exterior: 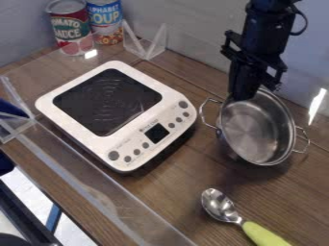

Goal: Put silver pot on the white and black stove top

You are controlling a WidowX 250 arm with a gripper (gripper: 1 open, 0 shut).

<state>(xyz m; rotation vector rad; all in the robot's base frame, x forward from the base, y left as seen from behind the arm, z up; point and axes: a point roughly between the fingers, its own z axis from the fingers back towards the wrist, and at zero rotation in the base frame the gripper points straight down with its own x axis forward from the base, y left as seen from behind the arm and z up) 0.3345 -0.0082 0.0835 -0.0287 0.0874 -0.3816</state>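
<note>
The silver pot (261, 133) hangs tilted off the wooden table, its open mouth turned toward the camera and one side handle at each edge. My gripper (244, 97) points down and is shut on the pot's upper rim. The white stove top (77, 132) with its black heating surface lies flat to the left of the pot, button panel facing front. The pot's left handle sits just right of the stove's right corner, apart from it.
A metal spoon with a yellow-green handle (240, 218) lies on the table in front of the pot. Two cans (87, 24) stand at the back left. A clear plastic wall (26, 120) runs along the table's left and front edges.
</note>
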